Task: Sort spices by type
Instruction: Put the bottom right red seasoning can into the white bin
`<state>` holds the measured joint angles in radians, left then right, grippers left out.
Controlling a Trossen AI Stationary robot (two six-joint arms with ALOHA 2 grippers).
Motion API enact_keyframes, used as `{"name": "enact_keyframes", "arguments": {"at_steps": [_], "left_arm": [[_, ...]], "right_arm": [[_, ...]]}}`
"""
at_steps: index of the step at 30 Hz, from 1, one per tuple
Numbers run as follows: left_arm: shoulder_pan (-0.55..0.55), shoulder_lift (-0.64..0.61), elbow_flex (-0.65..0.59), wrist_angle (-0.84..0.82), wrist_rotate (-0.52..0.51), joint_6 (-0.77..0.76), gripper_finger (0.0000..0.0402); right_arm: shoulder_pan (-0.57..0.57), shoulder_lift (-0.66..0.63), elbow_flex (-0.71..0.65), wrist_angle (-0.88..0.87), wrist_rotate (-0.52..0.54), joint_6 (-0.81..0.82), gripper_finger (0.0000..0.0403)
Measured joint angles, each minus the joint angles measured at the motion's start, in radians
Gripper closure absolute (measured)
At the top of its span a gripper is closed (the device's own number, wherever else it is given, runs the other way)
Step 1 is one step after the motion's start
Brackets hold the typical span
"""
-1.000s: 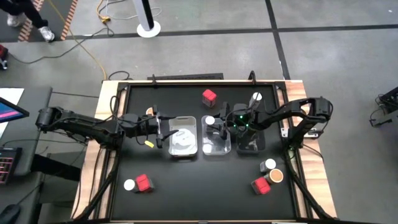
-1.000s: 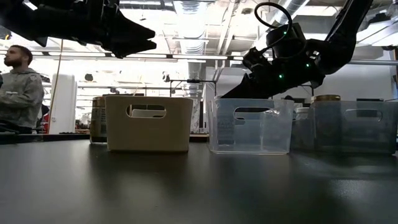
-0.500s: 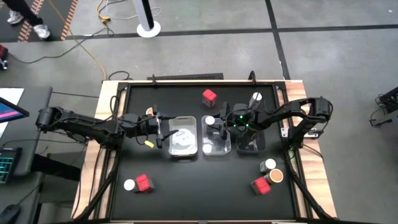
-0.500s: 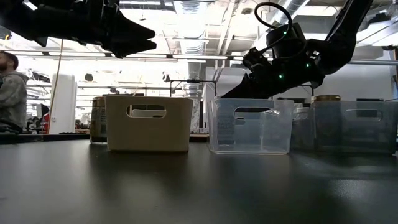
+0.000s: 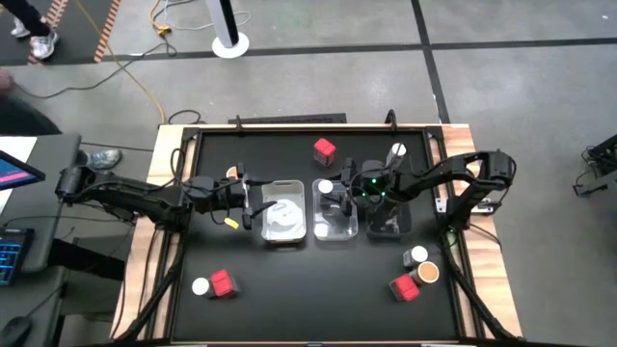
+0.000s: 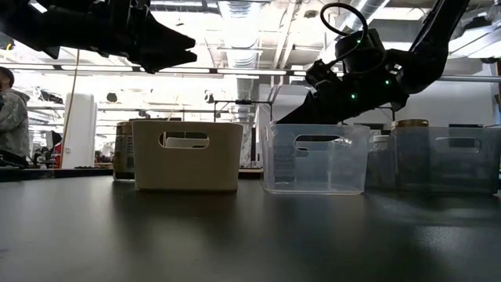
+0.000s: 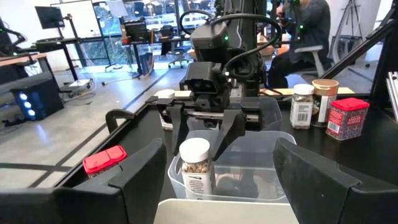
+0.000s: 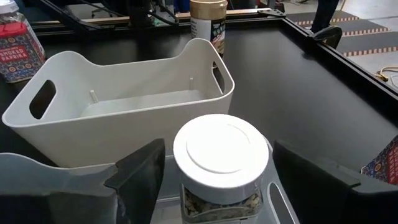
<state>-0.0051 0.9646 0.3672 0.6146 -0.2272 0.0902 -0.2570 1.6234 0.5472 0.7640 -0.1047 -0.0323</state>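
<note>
Little has shifted in a sec: both arms stay put over the mid-table bins, while the person at the room's far edge in the low view (image 6: 9,110) has slid almost out of sight. R gripper (image 5: 333,200) hangs over the clear bin (image 5: 335,228), fingers now spread apart on either side of a white-lid jar (image 8: 220,163) that stands upright inside that bin; fingers are not pressing it, so the jar is let go. L gripper (image 5: 253,200) hovers just beside the white bin (image 5: 283,210), fingers wide apart, holding nothing.

Other spices lie scattered on the black table (image 5: 308,299): a red box (image 5: 324,149) at the far side; a white-lid jar (image 5: 398,150) near the far R corner; a tan-lid jar (image 5: 325,188) by the L gripper. Near the L front, a white-lid jar (image 5: 200,285) touches a red box (image 5: 223,282). Near the R front sit a white-lid jar (image 5: 418,255), a tan-lid jar (image 5: 428,273) and a red box (image 5: 405,287), close together. A third, darker bin (image 5: 386,224) sits R of the clear one; contents can't be told.
</note>
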Motion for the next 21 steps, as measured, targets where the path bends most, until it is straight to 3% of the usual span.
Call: {"name": "enact_keyframes", "arguments": {"at_steps": [13,21], "left_arm": [[0.0,0.0,0.0,-0.06,0.0,-0.007,0.0118],[0.0,0.0,0.0,-0.069,0.0,-0.058,0.0118]], "right_arm": [[-0.008,-0.002,0.025,0.007,0.0,-0.04,0.0071],[-0.008,-0.127,0.026,-0.002,0.001,-0.097,0.0071]]}}
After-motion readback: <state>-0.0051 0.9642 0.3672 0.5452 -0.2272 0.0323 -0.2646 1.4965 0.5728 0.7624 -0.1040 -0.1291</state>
